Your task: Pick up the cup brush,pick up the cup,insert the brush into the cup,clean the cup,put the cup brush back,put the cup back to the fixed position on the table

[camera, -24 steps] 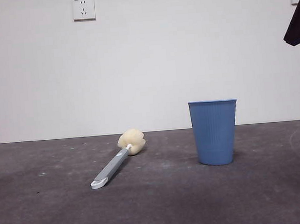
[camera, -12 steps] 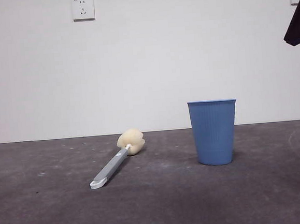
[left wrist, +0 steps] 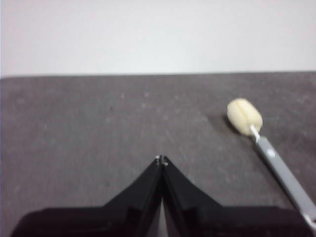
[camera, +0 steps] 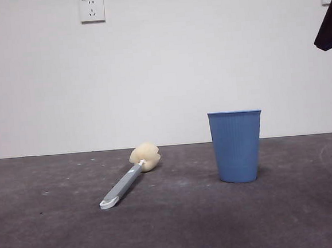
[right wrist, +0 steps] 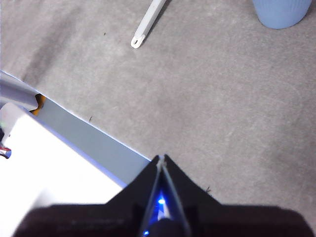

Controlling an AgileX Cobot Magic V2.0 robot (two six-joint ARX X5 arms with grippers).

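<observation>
The cup brush (camera: 127, 180) lies flat on the table (camera: 174, 227) left of centre, its cream-yellow sponge head (camera: 145, 156) toward the back and its white loop (camera: 107, 204) toward the front. The blue ribbed cup (camera: 236, 146) stands upright to its right. My left gripper (left wrist: 161, 159) is shut and empty, above the table with the brush (left wrist: 269, 150) off to one side. My right gripper (right wrist: 161, 158) is shut and empty, high over the table's front edge; the brush's loop end (right wrist: 145, 24) and the cup's base (right wrist: 281, 11) show far from it.
A black arm tip (camera: 330, 28) hangs at the front view's top right corner. A white wall with two sockets (camera: 92, 9) stands behind the table. In the right wrist view a white and grey ledge (right wrist: 59, 158) runs along the table's edge.
</observation>
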